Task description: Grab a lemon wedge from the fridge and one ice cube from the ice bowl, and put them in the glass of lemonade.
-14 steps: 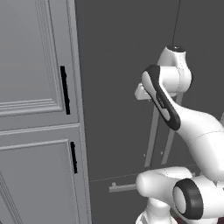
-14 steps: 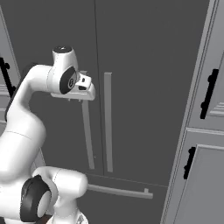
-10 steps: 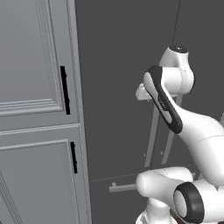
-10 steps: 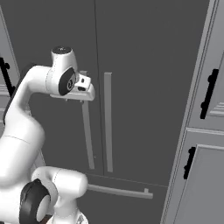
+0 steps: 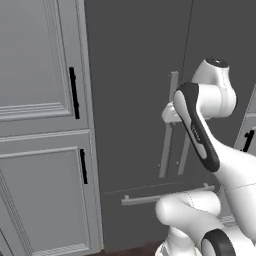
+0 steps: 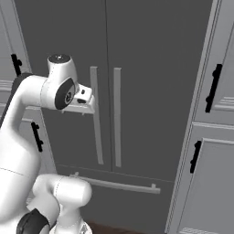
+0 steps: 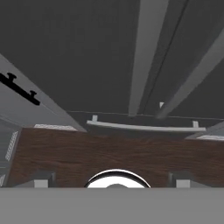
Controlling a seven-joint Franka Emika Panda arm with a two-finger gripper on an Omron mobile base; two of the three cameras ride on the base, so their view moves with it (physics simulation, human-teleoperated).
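The fridge (image 6: 137, 68) stands closed straight ahead of the arm: two dark grey doors meeting at a thin centre seam, each with a long silver vertical handle, and a lower drawer with a horizontal silver bar (image 6: 114, 184) across it. In the right base view the left door handle (image 6: 95, 114) and the right door handle (image 6: 117, 116) run side by side, close to the seam.

The tool (image 7: 112, 178) is held high, just in front of the left door handle, and points steeply down along the fridge front (in the hand view the handles run away toward the drawer bar and a strip of dark wooden floor (image 7: 65, 153) shows beneath). Its two finger tips (image 7: 40, 179) sit far apart at the bottom corners of that view, so the jaws are spread wide, with nothing between them. From the right base view the hand (image 6: 81, 101) looks to be level with the upper part of the left handle, very near it; whether it touches I cannot tell.

Light grey panelled cabinets (image 5: 40, 125) with short black handles (image 5: 74, 92) flank the fridge on the left, and a matching stack of cabinets (image 6: 210, 137) stands to its right. The closed doors hide whatever the fridge holds.
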